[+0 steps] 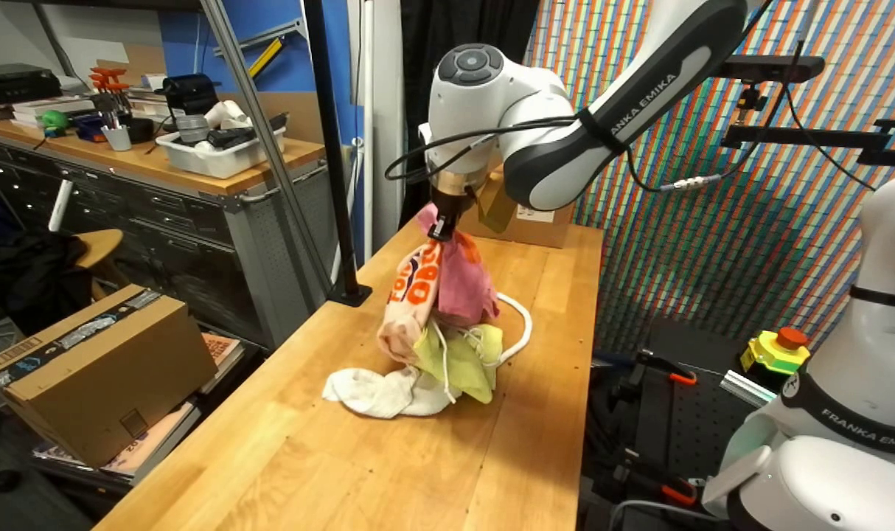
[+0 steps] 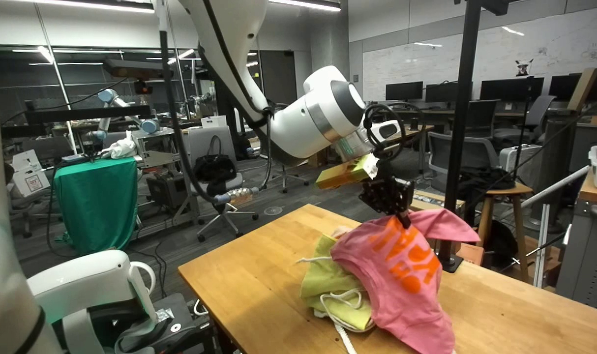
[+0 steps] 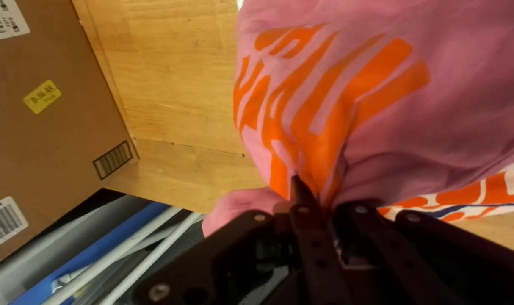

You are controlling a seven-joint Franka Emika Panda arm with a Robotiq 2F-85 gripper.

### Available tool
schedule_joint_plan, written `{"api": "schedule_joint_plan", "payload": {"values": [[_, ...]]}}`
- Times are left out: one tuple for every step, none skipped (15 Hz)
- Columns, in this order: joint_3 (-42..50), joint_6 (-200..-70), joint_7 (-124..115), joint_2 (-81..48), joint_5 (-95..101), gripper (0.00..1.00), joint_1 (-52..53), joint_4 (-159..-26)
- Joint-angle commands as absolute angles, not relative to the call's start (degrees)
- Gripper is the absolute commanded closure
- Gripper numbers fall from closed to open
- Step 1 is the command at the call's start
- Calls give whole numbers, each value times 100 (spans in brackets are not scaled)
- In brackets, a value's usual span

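two black fingers (image 3: 304, 201) clamped on one pink orange-lettered cloth (image 2: 409, 312), its long axis hanging steeply downward, just beside one lime-green corded cloth (image 2: 330, 285)

The bent arm (image 1: 554, 168) slants down, its dark fingers (image 3: 302, 198) pointing downward, pinched close together.

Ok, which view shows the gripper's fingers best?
The wrist view: the fingers show largest there, clamped on folds of the pink cloth. In both exterior views they look small and dark, their details hard to make out.
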State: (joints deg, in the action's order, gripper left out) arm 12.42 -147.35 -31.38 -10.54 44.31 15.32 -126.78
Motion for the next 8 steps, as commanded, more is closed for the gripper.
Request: {"api": "schedule_joint_plan", "payload": {"values": [[974, -14617, -3659, -465, 4863, 92, 1093, -12784], [943, -14672, -3819, -391, 5003, 92, 978, -12764], [896, -14656, -3969, -308, 5108, 92, 881, -12737], [871, -14705, -4194, -252, 5308, 92, 775, -12717], [820, -14700, -4333, -177, 5400, 92, 675, -12699], [795, -14744, -4586, -148, 5611, 92, 576, -12662], [766, -14762, -4789, -112, 5785, 92, 476, -12621], [740, -14768, -4977, -76, 5927, 92, 382, -12572]]}}
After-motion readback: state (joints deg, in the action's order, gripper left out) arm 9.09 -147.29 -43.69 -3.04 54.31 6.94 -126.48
